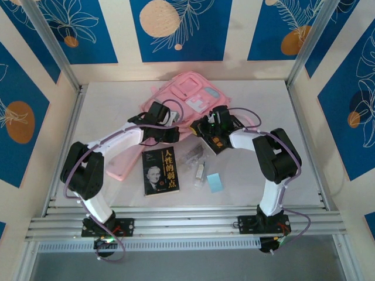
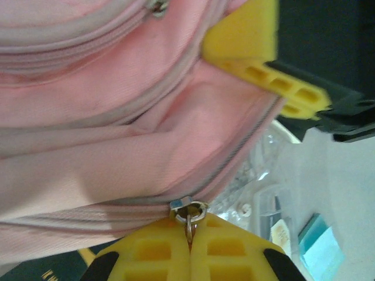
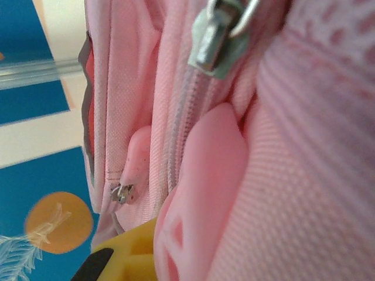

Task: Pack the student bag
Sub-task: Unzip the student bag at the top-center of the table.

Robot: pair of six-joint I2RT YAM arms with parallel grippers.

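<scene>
Two tools at near edge of student bag (image 1: 193, 96), flat at back centre of tabletop (image 1: 105, 111). Far left: pink pouch (image 1: 120, 170), partly behind left arm. Next, left tool (image 2: 188, 231) clenched on metal zipper pull (image 2: 188, 212) at mouth of open pocket. Nearer: book (image 1: 161, 171), clear packet (image 1: 190, 155). Then right tool (image 1: 206, 126), clenched, pressed into bag fabric; grip on anything, cannot tell. Lower right: blue card (image 1: 215, 182).

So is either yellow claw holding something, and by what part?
The left end effector pinches the student bag by its metal zipper pull. The right end effector is shut against the bag's fabric; what it grips cannot be told.
</scene>
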